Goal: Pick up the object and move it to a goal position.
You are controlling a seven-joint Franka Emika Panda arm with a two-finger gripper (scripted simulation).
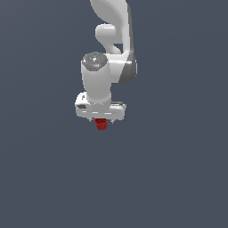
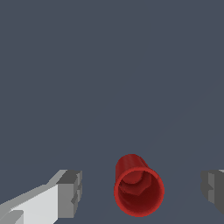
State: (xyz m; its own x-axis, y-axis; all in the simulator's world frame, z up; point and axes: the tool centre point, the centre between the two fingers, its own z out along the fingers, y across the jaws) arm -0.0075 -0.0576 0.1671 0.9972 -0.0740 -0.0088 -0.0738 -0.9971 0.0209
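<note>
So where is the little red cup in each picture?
Exterior view: the red cup peeks out just under the white gripper, near the middle of the picture.
Wrist view: the cup sits low in the picture, between the two grey fingers, touching neither, its open mouth facing the camera.
Shared landmark: the gripper itself, open around the cup in both views.
</note>
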